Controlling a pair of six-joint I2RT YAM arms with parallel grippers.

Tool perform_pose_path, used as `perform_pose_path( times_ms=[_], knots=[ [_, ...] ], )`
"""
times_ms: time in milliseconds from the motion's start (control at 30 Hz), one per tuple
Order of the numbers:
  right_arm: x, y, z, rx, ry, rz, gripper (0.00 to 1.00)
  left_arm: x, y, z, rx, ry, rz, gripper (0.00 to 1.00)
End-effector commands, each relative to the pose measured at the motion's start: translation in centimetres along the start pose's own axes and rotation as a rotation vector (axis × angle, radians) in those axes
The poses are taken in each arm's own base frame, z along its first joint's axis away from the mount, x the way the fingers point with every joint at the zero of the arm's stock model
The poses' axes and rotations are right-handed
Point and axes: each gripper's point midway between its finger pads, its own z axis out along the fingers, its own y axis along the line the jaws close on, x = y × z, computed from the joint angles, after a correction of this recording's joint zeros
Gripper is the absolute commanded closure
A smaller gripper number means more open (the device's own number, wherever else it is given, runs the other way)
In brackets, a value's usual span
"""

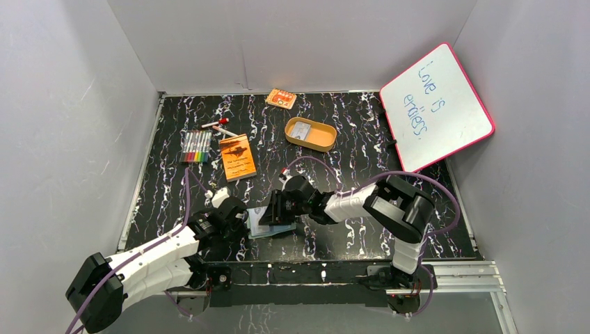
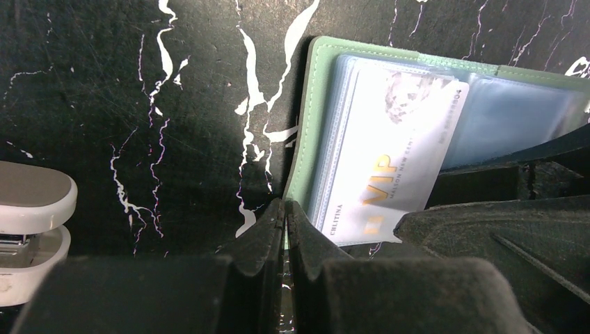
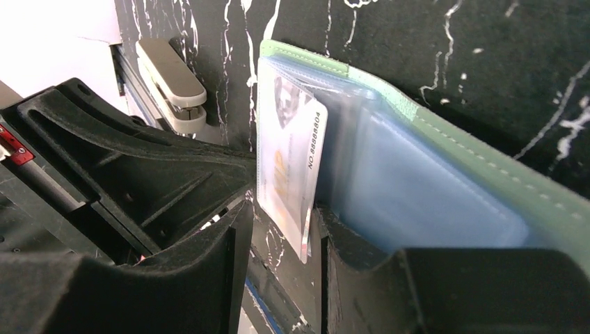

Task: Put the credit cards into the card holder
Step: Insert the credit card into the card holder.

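Card (image 3: 291, 160) half inside wallet (image 3: 452, 142) pocket, long axis running between right end effector (image 3: 282, 226) open jaws, ungripped; left end effector (image 2: 285, 212) pinches wallet's edge.

Two credit cards (image 2: 389, 160), one card holder (image 2: 306, 139), one tray (image 1: 330, 139)

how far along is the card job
Done: no card fully seated. In hand: left gripper pinches the open card holder; the VIP card sits partway in a pocket between the right gripper's open jaws. Left: push it home, then, seemingly, a pale card in the tan tray.
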Motion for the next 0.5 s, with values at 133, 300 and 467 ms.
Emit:
perform_pose_path(
  times_ms=[133, 300, 467],
  knots=[
    [-0.1, 1.9, 0.3, -0.031, 0.007, -0.045, 0.51, 0.2, 1.1, -0.1, -0.031, -0.003, 0.017, 0.98],
    [-0.9, 1.2, -1.0, 0.051, -0.038, -0.053, 0.46, -0.2, 1.6, -0.5, -0.055, -0.017, 0.011, 0.96],
    [-1.8, 1.1, -2.8, 0.114, -0.089, -0.077, 0.42, -1.0, 1.5, -1.2, -0.056, -0.051, 0.005, 0.93]
  ],
)
